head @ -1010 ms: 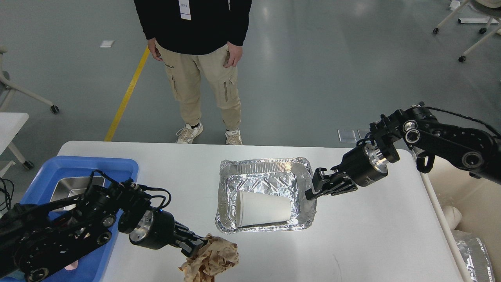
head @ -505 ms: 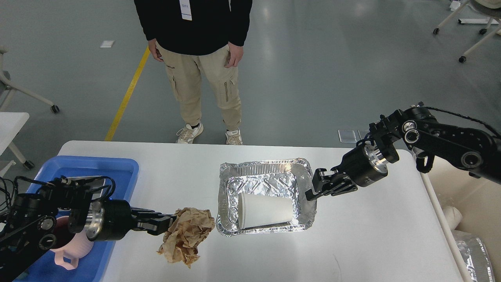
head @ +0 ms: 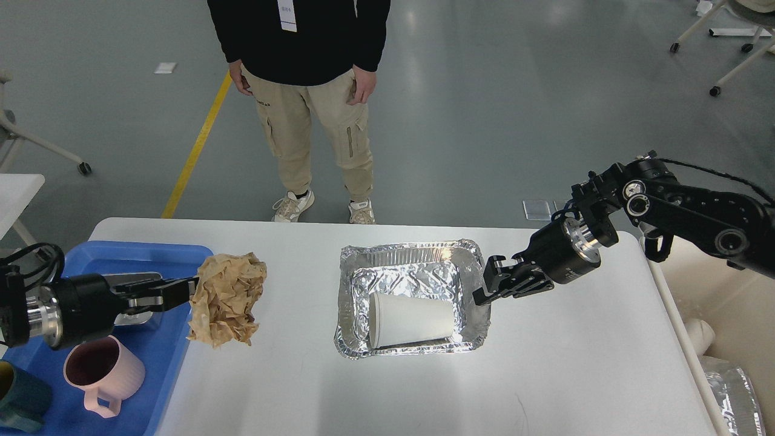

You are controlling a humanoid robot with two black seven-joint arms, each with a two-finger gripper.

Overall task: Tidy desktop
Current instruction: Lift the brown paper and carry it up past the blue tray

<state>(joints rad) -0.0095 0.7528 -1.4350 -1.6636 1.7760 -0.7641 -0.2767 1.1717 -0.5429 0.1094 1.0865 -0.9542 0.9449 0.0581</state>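
Note:
The white desktop (head: 569, 363) fills the lower half of the head view. My left gripper (head: 184, 292) is shut on a crumpled brown paper wad (head: 227, 298), held in the air above the desktop's left side, beside the blue tray (head: 154, 254). At the centre a foil tray (head: 412, 254) holds a white paper cup (head: 412, 319) lying on its side. My right gripper (head: 487, 284) is at the foil tray's right rim, seemingly pinching the rim.
In the blue tray sit a pink mug (head: 103, 369), a dark teal cup (head: 18, 406) and a steel dish (head: 130, 281). A person (head: 315, 91) stands beyond the far edge. A beige bin (head: 720, 339) with foil inside is at the right.
My left arm has swung the brown paper wad from the desktop's front edge up and leftward, toward the blue tray. The right gripper has stayed at the foil rim.

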